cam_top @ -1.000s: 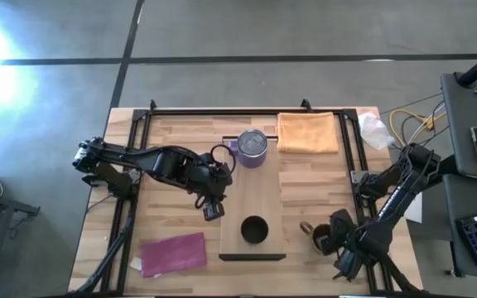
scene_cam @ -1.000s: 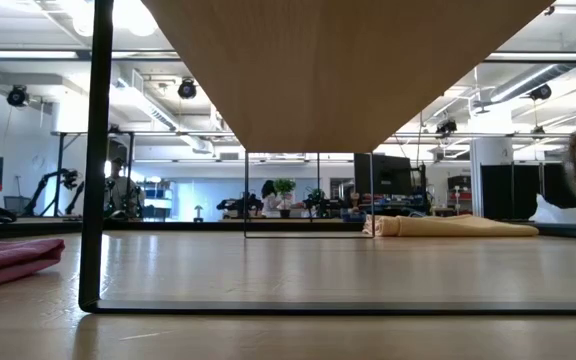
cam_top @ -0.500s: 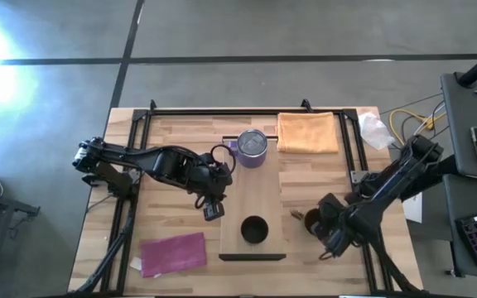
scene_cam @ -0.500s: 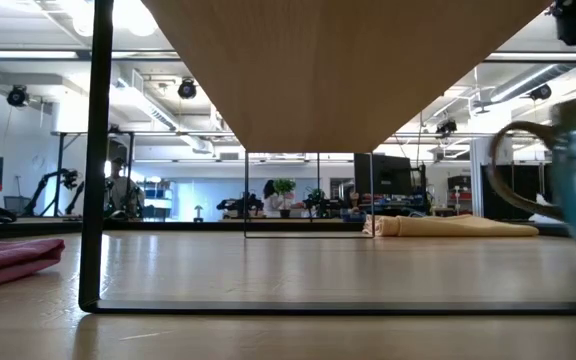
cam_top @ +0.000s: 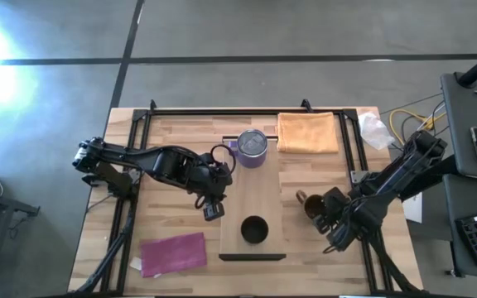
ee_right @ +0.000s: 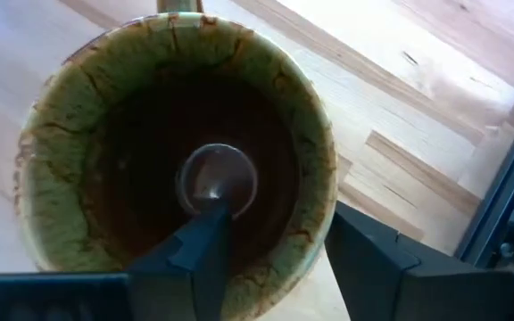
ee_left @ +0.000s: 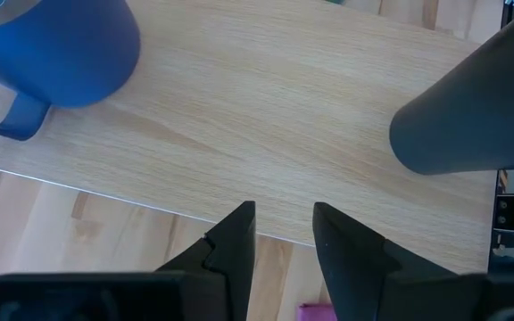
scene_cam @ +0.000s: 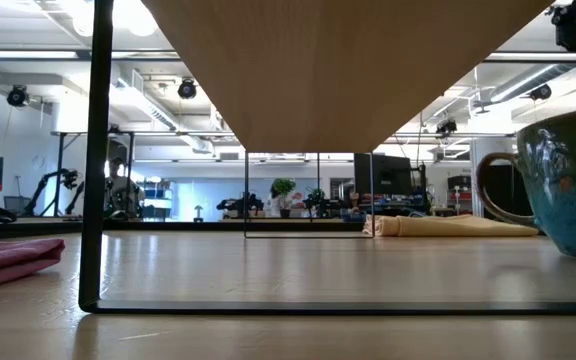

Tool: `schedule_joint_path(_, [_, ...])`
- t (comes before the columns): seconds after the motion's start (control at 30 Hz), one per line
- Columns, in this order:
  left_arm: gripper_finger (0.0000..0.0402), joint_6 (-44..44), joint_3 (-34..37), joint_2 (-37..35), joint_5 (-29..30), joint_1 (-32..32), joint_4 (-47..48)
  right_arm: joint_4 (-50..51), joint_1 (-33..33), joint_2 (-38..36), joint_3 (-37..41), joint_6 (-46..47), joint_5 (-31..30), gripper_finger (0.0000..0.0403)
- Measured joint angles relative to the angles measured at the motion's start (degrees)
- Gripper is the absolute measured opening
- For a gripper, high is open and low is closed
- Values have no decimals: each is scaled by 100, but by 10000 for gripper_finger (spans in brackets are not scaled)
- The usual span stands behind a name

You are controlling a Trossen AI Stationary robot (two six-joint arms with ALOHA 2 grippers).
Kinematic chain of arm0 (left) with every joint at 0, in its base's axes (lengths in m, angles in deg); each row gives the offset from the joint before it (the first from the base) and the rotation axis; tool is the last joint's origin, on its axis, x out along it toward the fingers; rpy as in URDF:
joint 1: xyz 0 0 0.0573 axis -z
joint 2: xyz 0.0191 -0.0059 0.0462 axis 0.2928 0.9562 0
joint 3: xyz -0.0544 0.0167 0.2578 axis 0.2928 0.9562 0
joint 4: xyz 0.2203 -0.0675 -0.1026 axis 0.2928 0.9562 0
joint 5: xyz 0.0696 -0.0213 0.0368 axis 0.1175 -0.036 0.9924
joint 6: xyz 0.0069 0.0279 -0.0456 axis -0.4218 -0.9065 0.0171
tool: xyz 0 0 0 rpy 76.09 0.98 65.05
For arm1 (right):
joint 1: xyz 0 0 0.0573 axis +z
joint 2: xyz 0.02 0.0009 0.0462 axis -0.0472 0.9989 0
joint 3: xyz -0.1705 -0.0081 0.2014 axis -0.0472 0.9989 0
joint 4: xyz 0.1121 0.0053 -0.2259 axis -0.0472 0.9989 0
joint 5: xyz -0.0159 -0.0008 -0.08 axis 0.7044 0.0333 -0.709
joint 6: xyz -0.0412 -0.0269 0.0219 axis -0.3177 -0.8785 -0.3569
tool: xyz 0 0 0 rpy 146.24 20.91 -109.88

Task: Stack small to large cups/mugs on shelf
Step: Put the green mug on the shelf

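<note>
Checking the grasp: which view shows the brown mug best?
The right wrist view: the brown mug fills it, one finger inside the rim, one outside. The low view shows its side and handle; the high view mostly hides it; the left wrist view misses it.

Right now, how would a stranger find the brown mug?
Start at the light-wood shelf mid-table, then look to its right edge. The brown mug sits there on the table, its rim between the right end effector's open fingers; unlike the purple mug and black cup, it is off the shelf.

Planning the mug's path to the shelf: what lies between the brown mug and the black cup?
In the high view, only bare tabletop and shelf board separate the brown mug, released by the right hand, from the black cup.
</note>
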Motion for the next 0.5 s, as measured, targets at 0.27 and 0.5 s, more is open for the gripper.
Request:
schedule_joint_path(0.27, [101,-4,0,0,0,0,0,295,0,30,28,119,84,168])
schedule_joint_path(0.5, [101,-13,0,2,0,0,0,1232,2,2,-157,638,10,169])
